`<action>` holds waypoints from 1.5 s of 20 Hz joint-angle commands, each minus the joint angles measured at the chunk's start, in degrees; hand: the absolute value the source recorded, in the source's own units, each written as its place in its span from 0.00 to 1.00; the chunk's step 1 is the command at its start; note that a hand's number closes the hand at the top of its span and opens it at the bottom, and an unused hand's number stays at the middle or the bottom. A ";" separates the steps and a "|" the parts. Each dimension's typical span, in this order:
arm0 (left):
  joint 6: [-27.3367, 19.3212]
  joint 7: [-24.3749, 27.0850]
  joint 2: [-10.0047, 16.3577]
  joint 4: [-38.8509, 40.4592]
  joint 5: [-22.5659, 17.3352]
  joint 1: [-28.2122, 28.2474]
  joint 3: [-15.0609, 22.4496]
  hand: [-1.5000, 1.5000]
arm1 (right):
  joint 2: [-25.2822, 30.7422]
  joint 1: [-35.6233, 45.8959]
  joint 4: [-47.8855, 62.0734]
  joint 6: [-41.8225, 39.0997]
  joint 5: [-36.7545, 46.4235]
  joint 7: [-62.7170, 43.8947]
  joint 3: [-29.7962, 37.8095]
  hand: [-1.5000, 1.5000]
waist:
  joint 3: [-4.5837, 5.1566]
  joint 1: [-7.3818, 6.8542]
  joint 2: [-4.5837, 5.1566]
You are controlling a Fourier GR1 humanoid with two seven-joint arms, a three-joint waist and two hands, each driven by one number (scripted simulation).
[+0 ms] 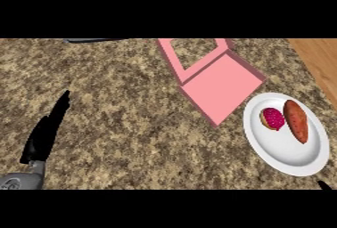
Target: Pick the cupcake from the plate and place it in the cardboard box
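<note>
Head view, left hand (43, 138) fingers straight, holding nothing (cupcake (272, 119) on plate (289, 155))

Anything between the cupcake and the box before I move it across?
Nothing visible. The cupcake sits at the left of the plate, nearest the pink box; the sweet potato lies on its other side, away from the box.

The bench (132, 111) fills nearly the whole view, its top a speckled stone of brown, beige and dark grains under even light. At the upper right corner runs 1 wooden strip (320, 58), perhaps floor. A thin grey shape (92, 40) lies at the far edge.
</note>
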State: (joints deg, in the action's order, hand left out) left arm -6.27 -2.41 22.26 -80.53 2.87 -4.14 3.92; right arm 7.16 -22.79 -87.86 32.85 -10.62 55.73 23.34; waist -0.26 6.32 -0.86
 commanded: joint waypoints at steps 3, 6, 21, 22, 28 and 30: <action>1.19 1.49 -0.63 -2.07 1.48 1.14 2.64 0.50 | -6.93 -17.19 -3.14 11.57 6.04 7.44 -7.33 0.00 | 0.32 -3.95 0.62; 2.17 3.79 -0.75 2.17 1.98 -1.45 2.27 0.50 | -7.04 -23.46 -11.56 15.65 10.51 0.03 -16.99 0.00 | 0.43 -4.87 1.05; 3.14 2.91 -2.84 2.13 3.59 -5.33 3.57 0.50 | -7.15 -37.69 -28.63 25.19 46.38 -46.25 -31.96 0.00 | 0.50 -8.76 2.28; 2.25 2.61 -4.20 2.56 4.72 -5.70 4.74 0.50 | -7.15 -38.18 -30.21 24.80 49.87 -48.89 -33.58 0.00 | 0.50 -8.36 2.20; 2.72 5.44 -4.48 3.94 5.29 -4.18 4.59 0.50 | -7.15 -26.54 -29.37 14.80 64.63 -68.45 -31.11 0.00 | 0.41 -8.18 1.79; 3.00 3.63 -4.49 3.92 4.62 -4.42 3.77 0.50 | -7.15 -24.25 -35.72 7.21 67.53 -75.41 -29.77 0.00 | 0.41 -7.90 1.61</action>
State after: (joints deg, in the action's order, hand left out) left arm -3.69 1.02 18.14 -77.06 7.64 -9.40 7.90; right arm 0.02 -52.22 -119.84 47.92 49.65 -8.16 -7.74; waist 0.17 -1.79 0.99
